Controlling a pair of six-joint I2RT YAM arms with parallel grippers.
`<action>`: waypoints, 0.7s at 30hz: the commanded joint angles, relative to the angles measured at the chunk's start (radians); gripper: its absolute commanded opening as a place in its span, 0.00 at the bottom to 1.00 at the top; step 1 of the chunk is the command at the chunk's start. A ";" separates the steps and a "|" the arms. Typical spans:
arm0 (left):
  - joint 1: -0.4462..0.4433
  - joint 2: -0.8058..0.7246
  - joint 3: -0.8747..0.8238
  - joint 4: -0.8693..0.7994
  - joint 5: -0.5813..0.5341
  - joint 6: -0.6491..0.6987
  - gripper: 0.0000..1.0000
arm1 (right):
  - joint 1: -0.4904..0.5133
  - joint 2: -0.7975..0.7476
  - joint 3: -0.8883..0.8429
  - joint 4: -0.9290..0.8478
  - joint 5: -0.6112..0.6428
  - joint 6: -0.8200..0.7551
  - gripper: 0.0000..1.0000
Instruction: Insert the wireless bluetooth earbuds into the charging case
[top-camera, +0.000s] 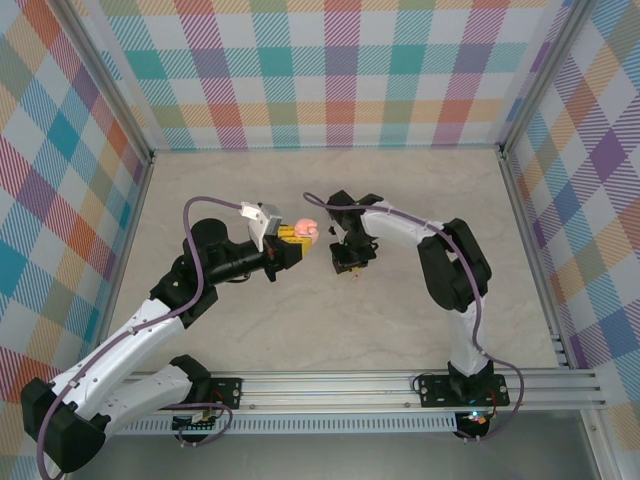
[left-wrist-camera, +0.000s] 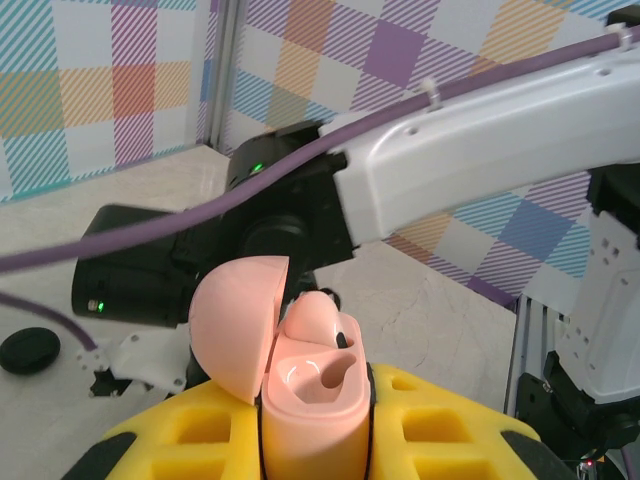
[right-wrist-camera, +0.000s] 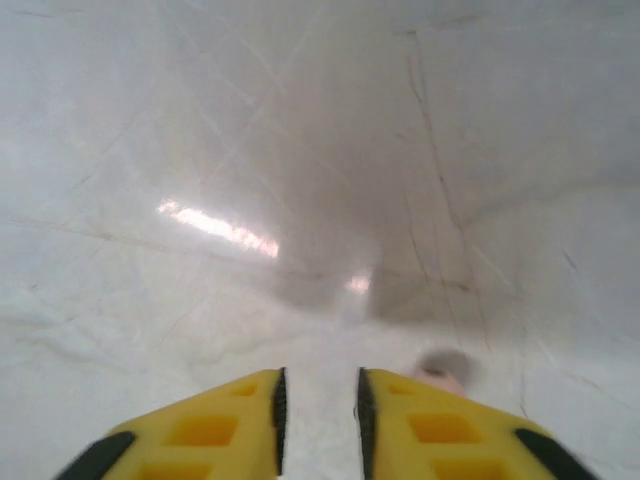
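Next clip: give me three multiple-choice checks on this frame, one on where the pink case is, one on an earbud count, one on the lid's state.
1. Where is the pink charging case?
A. lying flat on the table
B. clamped in the left end effector
C. resting on the metal rail

2. How many earbuds sit in the case?
A. two
B. none
C. one

3. How is the case's lid?
A. swung open
B. snapped shut
C. detached, lying apart from the case

Answers:
1 B: the yellow fingers flank the case on both sides in the left wrist view.
2 C: one pink earbud is seated, and the slot beside it is empty.
3 A: the lid stands hinged up to one side, showing the inside.
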 joint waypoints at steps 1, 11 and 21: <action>-0.005 0.004 0.013 0.024 -0.005 0.003 0.09 | -0.002 -0.096 -0.024 -0.004 0.063 0.164 0.36; -0.005 0.022 0.017 0.040 0.005 0.003 0.09 | -0.002 -0.146 -0.185 0.129 0.032 0.590 0.50; -0.005 0.017 0.015 0.035 0.003 0.004 0.09 | -0.002 -0.102 -0.195 0.142 0.063 0.659 0.45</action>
